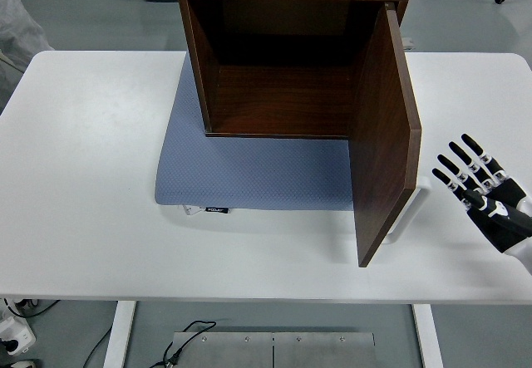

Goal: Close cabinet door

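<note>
Reaching in from the right edge, right hand low over the white worktop, fingers spread and extended, holding nothing. Just left of the fingertips, and apart from them, the cabinet door, swung wide open and standing almost edge-on toward the near side of the worktop. White handle on the door's outer face, nearest the hand, not touched. Hinged at the right side of the brown wooden cabinet, open-fronted and empty inside, set at the far middle of the worktop on a blue-grey mat.
</note>
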You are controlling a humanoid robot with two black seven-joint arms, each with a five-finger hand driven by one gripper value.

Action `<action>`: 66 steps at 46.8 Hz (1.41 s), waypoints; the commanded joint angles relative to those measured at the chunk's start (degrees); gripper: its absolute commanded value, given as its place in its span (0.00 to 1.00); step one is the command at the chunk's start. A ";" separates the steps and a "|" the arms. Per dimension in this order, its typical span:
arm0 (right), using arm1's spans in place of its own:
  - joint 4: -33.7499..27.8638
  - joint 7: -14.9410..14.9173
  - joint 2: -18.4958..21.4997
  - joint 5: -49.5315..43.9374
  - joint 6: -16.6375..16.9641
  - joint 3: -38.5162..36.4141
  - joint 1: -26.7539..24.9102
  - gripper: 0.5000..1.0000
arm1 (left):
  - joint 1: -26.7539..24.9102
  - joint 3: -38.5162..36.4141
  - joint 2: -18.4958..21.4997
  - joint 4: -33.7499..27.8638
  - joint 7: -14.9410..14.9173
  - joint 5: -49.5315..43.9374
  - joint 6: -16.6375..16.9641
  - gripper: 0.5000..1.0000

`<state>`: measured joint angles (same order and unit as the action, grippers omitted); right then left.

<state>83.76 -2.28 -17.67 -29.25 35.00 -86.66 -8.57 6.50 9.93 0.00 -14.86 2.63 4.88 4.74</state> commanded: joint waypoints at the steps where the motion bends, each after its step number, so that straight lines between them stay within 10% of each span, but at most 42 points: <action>1: 0.00 0.00 0.00 -0.28 0.00 1.23 0.31 1.00 | -0.08 0.00 0.00 0.00 0.01 0.04 -0.08 1.00; 66: -4.57 0.44 -0.09 -1.95 0.00 21.36 18.85 1.00 | -0.96 0.00 0.00 -0.26 0.01 0.04 -0.34 1.00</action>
<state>79.73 -1.84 -17.85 -31.21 35.00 -66.28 9.21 5.54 9.93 0.00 -15.12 2.65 4.92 4.39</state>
